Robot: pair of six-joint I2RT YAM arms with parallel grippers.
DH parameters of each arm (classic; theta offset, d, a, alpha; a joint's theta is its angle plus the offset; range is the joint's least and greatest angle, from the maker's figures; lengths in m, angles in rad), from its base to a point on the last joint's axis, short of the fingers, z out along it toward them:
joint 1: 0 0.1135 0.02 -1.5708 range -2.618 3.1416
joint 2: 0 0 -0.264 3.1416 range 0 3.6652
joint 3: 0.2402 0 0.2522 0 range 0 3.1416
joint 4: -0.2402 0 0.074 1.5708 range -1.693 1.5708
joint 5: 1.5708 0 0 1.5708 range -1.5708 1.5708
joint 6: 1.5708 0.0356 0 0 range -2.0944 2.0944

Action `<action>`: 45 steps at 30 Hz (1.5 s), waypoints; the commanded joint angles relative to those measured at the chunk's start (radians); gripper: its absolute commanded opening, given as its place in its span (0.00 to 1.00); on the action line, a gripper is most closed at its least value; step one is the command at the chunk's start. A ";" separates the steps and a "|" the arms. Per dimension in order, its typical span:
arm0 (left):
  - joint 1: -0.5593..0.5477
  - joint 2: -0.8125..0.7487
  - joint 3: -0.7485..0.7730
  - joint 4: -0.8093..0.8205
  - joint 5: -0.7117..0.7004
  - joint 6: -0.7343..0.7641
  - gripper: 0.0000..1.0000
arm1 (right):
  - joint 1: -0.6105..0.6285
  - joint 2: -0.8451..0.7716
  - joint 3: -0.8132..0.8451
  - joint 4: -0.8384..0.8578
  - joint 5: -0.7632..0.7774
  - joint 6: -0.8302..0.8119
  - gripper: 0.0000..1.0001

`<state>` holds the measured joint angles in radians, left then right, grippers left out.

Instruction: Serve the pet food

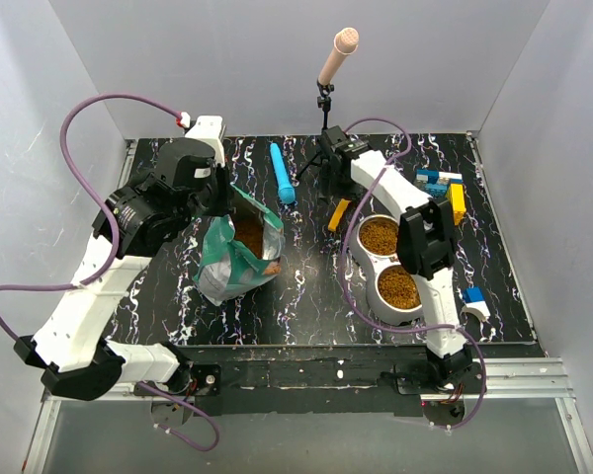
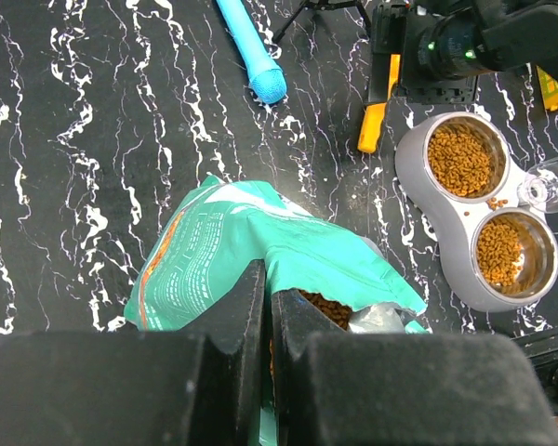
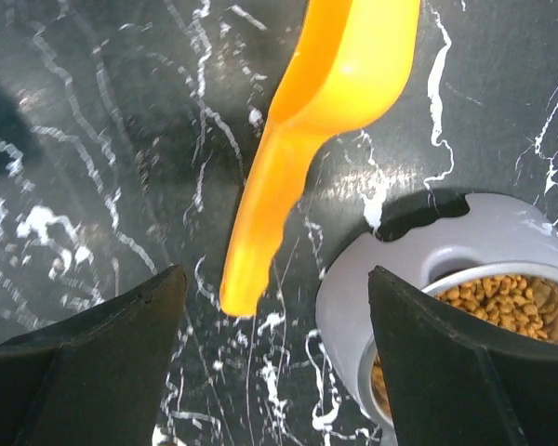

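With the left tool [image 2: 268, 293], pinching the top edge of the teal foil pet-food bag [image 2: 225, 265]; jaws pressed together on the foil, no gap to see between them. Bag upright on the left half of the black marbled bench [image 1: 306, 296], about midway between the far and near edges, mouth open, brown kibble [image 2: 327, 307] visible inside. On the right half, a grey double bowl [image 1: 364, 262], lying lengthwise from far to near, its near end close to the near edge; both cups already filled with the same kibble. Just beside the far cup, on the side toward the middle of the bench, an orange plastic scoop [image 3: 339, 56], flat on the surface. Right tool [image 3: 274, 279] spread wide and holding nothing, hanging over the narrow handle end of the scoop, one finger on each side and neither touching it. Toward the far edge, between bag and scoop, a blue cylinder [image 1: 283, 174] lying down. At the far edge itself, a black tripod [image 1: 324, 148]. Close to the far right corner, some blue and yellow blocks [image 1: 445, 188].
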<state>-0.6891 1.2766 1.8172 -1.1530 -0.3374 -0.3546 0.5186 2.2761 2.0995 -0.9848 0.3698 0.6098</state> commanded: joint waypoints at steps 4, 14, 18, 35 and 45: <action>-0.001 -0.059 0.025 0.239 -0.015 -0.050 0.00 | 0.044 -0.404 -0.156 0.032 -0.210 -0.186 0.84; -0.001 0.010 0.059 0.199 -0.034 -0.061 0.00 | 0.188 -0.969 -0.443 0.049 -0.733 -0.214 0.80; -0.001 0.012 0.059 0.185 -0.051 -0.090 0.00 | 0.294 -0.983 -0.415 0.109 -0.763 -0.125 0.77; 0.000 0.042 0.108 0.171 0.037 -0.129 0.00 | 0.489 -0.523 0.166 -0.173 -0.154 -0.019 0.52; 0.000 0.010 0.100 0.185 0.162 -0.081 0.04 | 0.457 -0.399 0.349 -0.204 -0.031 -0.079 0.33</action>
<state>-0.6888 1.3369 1.8534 -1.1431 -0.2569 -0.4454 1.0065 1.8286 2.3581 -1.1835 0.2646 0.5560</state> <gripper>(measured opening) 0.024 0.345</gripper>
